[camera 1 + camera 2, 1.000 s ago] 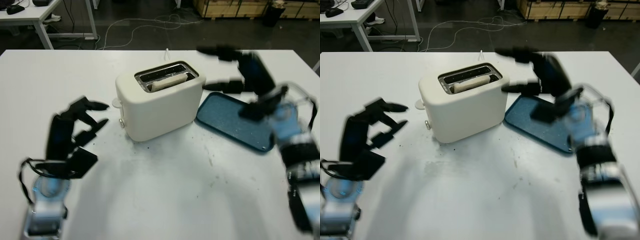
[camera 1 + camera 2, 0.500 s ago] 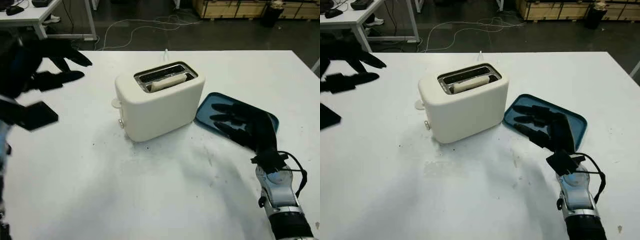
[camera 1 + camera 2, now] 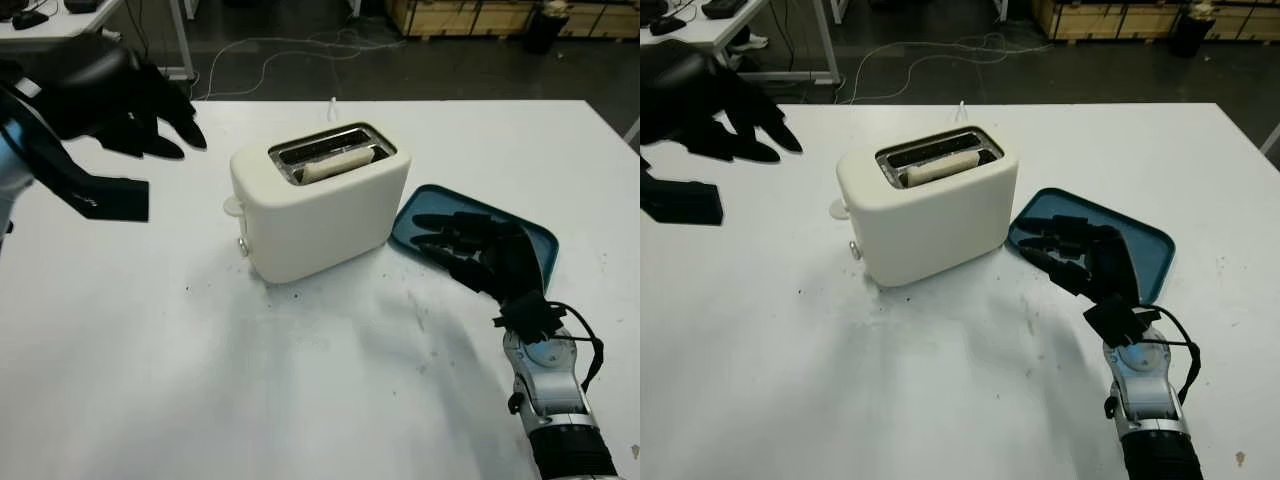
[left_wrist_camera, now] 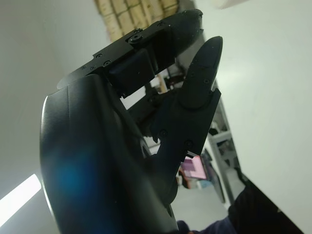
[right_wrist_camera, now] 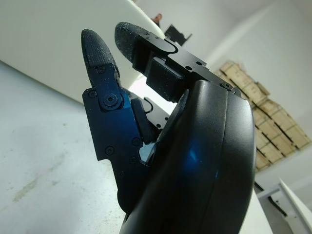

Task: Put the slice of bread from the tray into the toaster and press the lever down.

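A white toaster (image 3: 318, 205) stood mid-counter (image 3: 300, 400), with the bread slice (image 3: 340, 165) already seated on edge in the nearer slot. Its long axis followed the slot, running from about 8 o'clock to 2 o'clock. Within the past second the left hand (image 3: 120, 100) had risen to 10 o'clock, high over the counter, empty with fingers loosely extended. The right hand (image 3: 1085, 255) had dropped to 4 o'clock over the blue tray (image 3: 535, 245), also empty, fingers extended. The loading step looked finished; the lever (image 3: 233, 206), on the toaster's 9 o'clock end, seemed not yet pressed, and neither hand was near it.
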Controlling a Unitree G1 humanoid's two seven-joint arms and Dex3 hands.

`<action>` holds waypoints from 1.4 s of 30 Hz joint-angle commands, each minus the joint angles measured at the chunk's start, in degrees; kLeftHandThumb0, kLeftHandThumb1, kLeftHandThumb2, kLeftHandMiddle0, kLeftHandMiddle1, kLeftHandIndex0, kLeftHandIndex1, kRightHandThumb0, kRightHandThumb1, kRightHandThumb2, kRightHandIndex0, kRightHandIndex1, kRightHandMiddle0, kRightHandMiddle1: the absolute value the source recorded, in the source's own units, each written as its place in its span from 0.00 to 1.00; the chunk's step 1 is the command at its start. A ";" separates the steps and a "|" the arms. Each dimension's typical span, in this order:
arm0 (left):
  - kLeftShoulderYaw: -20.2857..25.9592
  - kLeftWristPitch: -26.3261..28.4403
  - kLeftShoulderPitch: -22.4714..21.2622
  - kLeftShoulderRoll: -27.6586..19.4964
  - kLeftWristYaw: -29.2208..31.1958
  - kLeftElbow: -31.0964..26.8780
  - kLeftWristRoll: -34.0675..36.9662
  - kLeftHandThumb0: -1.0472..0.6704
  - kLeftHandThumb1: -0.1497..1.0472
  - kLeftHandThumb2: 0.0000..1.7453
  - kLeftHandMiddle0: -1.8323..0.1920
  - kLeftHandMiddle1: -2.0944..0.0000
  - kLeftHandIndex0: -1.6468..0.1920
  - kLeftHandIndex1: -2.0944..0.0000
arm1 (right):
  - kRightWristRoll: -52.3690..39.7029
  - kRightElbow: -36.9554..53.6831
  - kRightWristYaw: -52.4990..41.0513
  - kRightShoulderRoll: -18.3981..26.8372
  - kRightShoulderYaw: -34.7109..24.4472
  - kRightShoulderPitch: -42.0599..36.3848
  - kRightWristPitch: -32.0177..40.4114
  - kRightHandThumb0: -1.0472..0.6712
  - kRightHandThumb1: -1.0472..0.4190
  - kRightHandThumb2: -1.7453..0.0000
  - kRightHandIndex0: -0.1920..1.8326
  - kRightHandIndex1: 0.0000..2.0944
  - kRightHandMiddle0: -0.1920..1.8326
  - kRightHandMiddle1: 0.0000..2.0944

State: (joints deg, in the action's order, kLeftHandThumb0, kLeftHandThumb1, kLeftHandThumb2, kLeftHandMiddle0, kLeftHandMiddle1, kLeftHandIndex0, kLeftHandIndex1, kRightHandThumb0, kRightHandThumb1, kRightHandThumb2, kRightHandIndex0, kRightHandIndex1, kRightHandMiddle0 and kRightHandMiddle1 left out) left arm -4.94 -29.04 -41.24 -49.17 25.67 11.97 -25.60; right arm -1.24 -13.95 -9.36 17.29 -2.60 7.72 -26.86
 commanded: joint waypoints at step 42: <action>-4.40 -9.69 -0.53 4.06 -8.89 12.04 -3.27 0.41 0.79 0.00 0.40 0.33 0.15 1.00 | 1.06 -6.92 -2.60 -1.48 -0.76 2.88 -6.10 0.35 0.11 1.00 0.69 0.05 0.64 0.00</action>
State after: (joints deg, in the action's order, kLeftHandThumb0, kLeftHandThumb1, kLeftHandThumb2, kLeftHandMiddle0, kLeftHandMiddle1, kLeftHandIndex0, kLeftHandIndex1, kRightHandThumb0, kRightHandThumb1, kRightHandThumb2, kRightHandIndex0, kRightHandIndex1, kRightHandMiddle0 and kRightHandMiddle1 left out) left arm -8.68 -38.55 -41.03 -45.50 16.18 23.53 -29.41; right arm -0.68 -20.58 -12.33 15.94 -3.22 10.11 -31.44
